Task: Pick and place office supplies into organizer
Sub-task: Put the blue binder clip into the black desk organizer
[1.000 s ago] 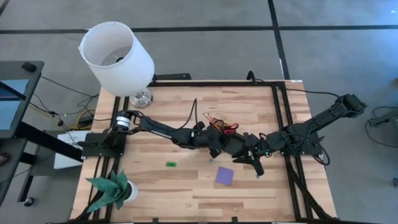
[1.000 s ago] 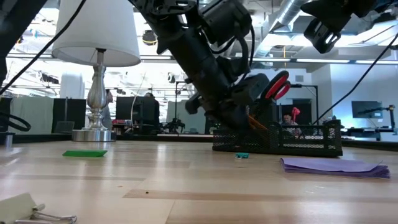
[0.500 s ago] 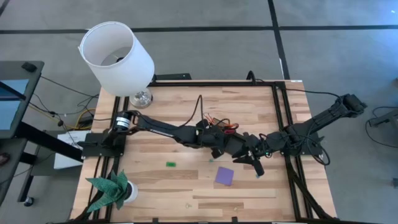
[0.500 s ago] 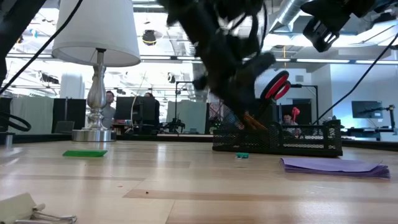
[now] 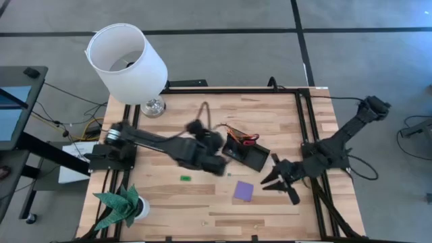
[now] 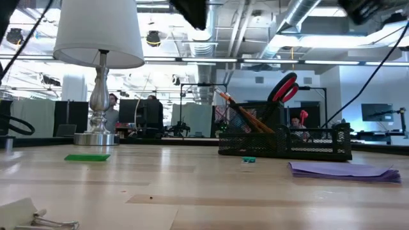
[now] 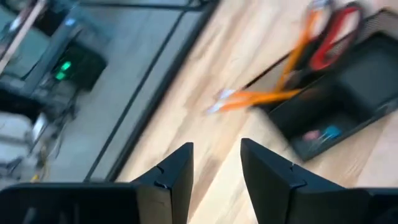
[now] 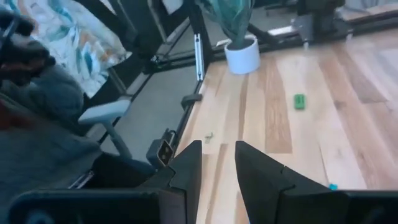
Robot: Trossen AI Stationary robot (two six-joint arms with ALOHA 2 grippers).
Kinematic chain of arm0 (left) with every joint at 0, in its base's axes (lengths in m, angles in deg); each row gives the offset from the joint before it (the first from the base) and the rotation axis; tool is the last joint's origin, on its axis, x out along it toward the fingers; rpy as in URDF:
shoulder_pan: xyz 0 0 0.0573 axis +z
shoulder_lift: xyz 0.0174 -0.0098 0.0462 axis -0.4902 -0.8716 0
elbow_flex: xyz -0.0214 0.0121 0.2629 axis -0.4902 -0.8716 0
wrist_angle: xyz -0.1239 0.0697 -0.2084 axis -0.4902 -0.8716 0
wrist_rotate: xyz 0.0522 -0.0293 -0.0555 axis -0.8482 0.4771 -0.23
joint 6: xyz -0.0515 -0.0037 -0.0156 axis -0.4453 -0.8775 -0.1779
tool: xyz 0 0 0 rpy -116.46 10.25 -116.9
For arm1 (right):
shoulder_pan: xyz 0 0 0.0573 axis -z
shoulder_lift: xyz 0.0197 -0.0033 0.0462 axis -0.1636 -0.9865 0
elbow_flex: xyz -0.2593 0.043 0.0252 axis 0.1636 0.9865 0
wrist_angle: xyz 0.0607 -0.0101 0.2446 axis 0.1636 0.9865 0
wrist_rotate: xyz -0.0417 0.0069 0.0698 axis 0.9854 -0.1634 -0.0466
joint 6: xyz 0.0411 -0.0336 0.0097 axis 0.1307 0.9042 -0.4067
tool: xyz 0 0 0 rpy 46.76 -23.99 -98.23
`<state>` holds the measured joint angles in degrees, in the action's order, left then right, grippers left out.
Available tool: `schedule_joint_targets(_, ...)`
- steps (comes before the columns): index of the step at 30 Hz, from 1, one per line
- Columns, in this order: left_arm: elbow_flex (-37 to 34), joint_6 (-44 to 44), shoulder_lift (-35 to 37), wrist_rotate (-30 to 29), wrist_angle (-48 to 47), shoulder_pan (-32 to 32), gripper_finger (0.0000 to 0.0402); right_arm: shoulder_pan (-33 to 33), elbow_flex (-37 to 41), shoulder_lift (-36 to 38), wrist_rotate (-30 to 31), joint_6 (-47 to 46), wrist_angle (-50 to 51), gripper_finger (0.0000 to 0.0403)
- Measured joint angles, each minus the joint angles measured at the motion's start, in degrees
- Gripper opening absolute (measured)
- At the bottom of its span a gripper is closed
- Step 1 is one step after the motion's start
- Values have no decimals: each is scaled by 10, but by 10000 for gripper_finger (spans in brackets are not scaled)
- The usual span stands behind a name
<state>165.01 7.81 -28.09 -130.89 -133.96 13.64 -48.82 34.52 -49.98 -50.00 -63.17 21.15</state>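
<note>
The black organizer [image 5: 248,154] stands mid-table, with the red-handled scissors [image 6: 284,88] upright in its back section and orange pencils [image 6: 245,116] leaning out of it to the left. A purple note pad [image 5: 244,191] and a green piece [image 5: 185,178] lie flat on the wood nearer the front edge. My left gripper [image 7: 215,163] hangs high just left of the organizer, open and empty. My right gripper [image 8: 217,163], right of the note pad, is open and empty too.
A white lamp [image 5: 127,62] stands at the far left corner and a green paper plant [image 5: 121,206] at the near left. A tiny teal bit [image 6: 248,160] lies in front of the organizer. A binder clip [image 6: 32,214] lies close to the low camera.
My left gripper has risen sharply from the organizer and drawn back toward the table's left edge, tipping up. The orange pencils stay leaning in the organizer. My right gripper has swung away from the organizer toward the near edge.
</note>
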Motion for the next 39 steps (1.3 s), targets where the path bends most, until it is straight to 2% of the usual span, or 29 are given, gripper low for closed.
schedule_joint_targets(4,-10,-155,68,-43,-163,-33,128,-78,-2,9,144,-49,26,93)
schedule_joint_targets(5,-18,-200,85,-63,-179,-44,128,-95,-2,9,188,-78,42,93)
schedule_joint_targets(7,-57,-223,130,-90,-164,-56,128,-128,-2,8,267,-144,76,93)
schedule_joint_targets(9,-111,-225,179,-92,-138,-68,128,-153,-2,1,326,-209,103,93)
schedule_joint_targets(13,-276,-327,268,-117,-97,-70,128,-180,-1,-28,375,-303,112,93)
schedule_joint_targets(16,-408,-382,334,-116,-35,-66,128,-182,-1,-59,376,-382,115,93)
schedule_joint_targets(20,-557,-373,402,-104,117,-65,128,-174,-1,-105,300,-551,114,92)
schedule_joint_targets(24,-655,-336,450,-103,237,-64,128,-149,-1,-154,184,-697,132,80)
schedule_joint_targets(28,-699,-330,479,-96,260,-64,128,-115,-1,-192,-29,-838,173,64)
schedule_joint_targets(31,-711,-336,491,-89,259,-64,128,-90,-1,-201,-180,-861,184,59)
schedule_joint_targets(33,-715,-336,493,-88,261,-64,128,-71,-1,-193,-220,-862,184,59)
schedule_joint_targets(36,-717,-336,493,-88,261,-64,128,-42,-1,-170,-233,-851,193,59)
schedule_joint_targets(39,-717,-332,493,-88,261,-64,128,-9,-1,-148,-245,-849,258,59)
